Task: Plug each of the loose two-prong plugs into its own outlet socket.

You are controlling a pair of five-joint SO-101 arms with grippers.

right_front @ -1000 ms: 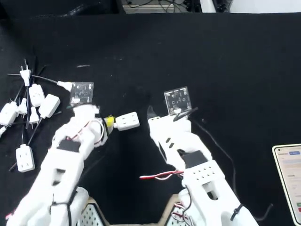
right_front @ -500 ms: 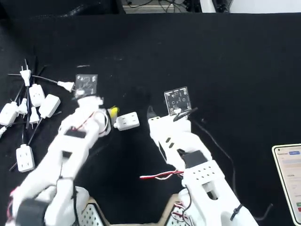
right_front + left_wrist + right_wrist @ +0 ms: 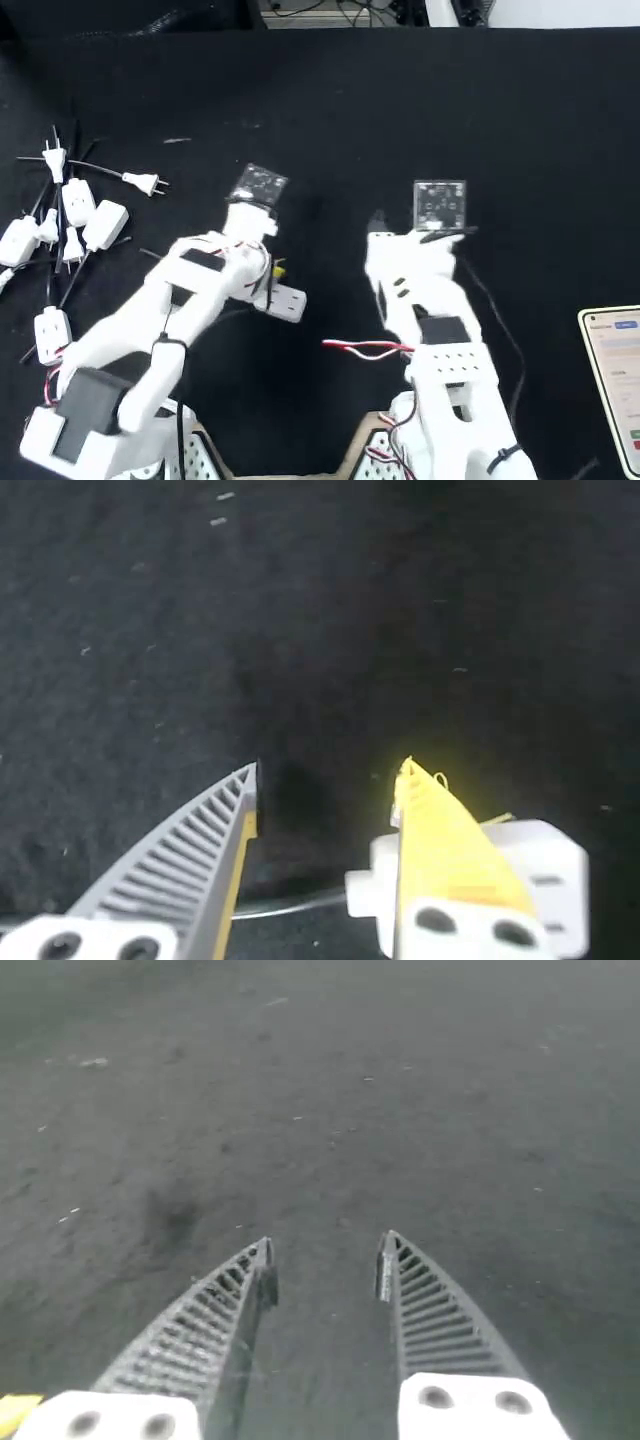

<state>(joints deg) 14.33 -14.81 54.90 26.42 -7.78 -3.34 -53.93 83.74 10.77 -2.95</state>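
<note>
High view takes in the black table, with the two white arms coming up from its near edge. The left arm slants toward the middle and the right arm runs almost straight up beside it. Each carries a small square patterned plate at its wrist, the left plate tilted and the right plate square-on. A heap of white plugs and sockets with black cords lies at the table's far left, its nearest socket right beside the left arm. One two-prong plug sticks out of that heap toward the centre. A lit phone sits at the right edge. One white outlet socket lies just beside the left arm's tip. In the left wrist view the left gripper is about half open and holds nothing, one finger grey and the other yellow. The socket sits outside the yellow finger, not between the two, and a thin cable crosses the gap near the finger bases. In the right wrist view the right gripper is likewise parted and empty, over bare black cloth.
</note>
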